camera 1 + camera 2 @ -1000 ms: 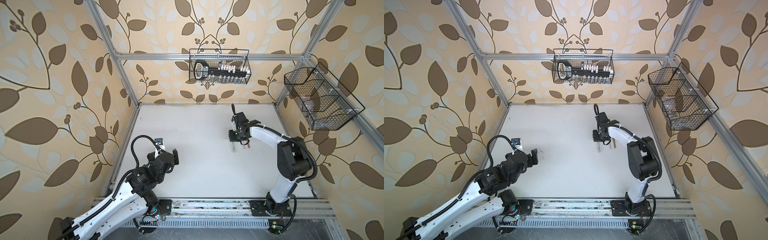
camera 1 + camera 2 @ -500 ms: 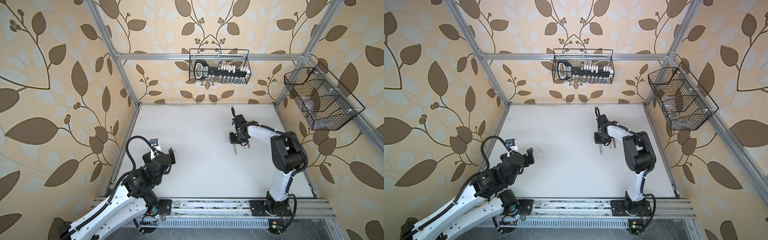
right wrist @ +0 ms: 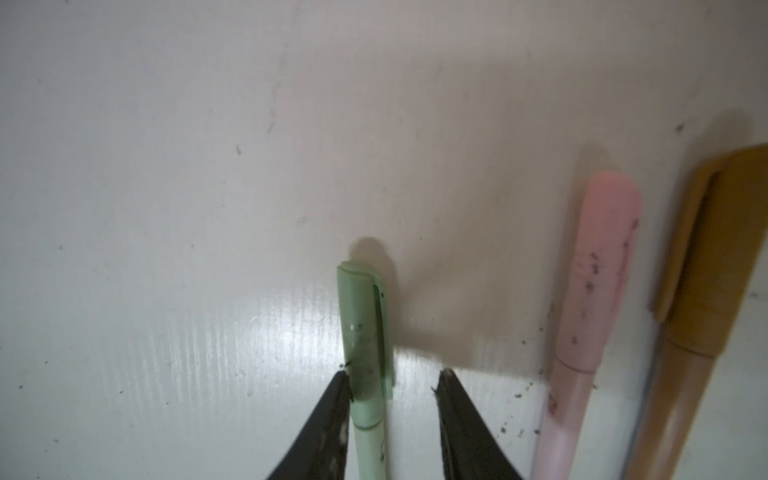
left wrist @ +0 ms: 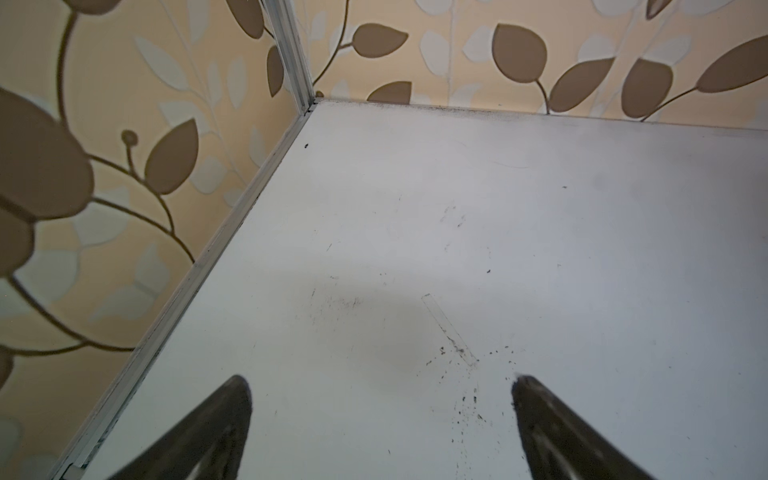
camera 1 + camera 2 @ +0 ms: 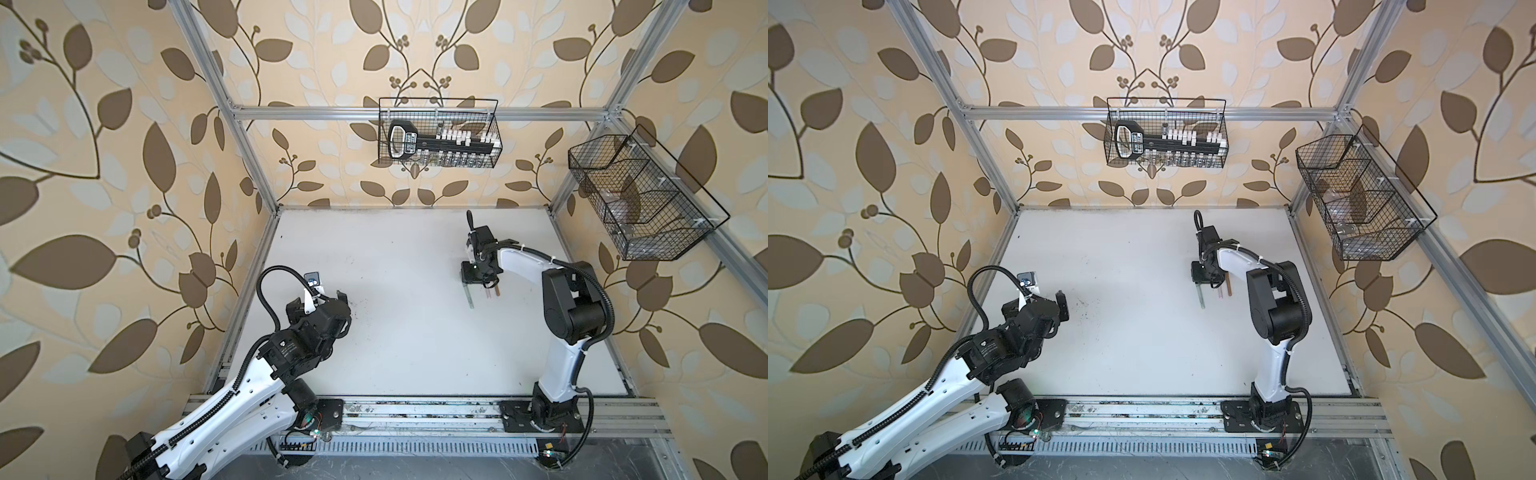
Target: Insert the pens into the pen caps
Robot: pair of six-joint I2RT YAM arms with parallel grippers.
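In the right wrist view a pale green pen wearing its green pen cap lies on the white table between the fingers of my right gripper. The jaws stand apart; one finger touches the pen, the other is clear of it. Beside it lie a pink pen in its pink cap and a brown pen in its brown cap. In both top views the green pen sticks out from under the right gripper. My left gripper hovers wide open over bare table at the front left.
A wire basket with a black tool hangs on the back wall. Another wire basket hangs on the right wall. Aluminium frame rails edge the white table. Dark specks dot the table near the left gripper.
My right gripper's jaws have parted and let go of the green pen. The right arm's elbow swung inward and the left arm shifted slightly.
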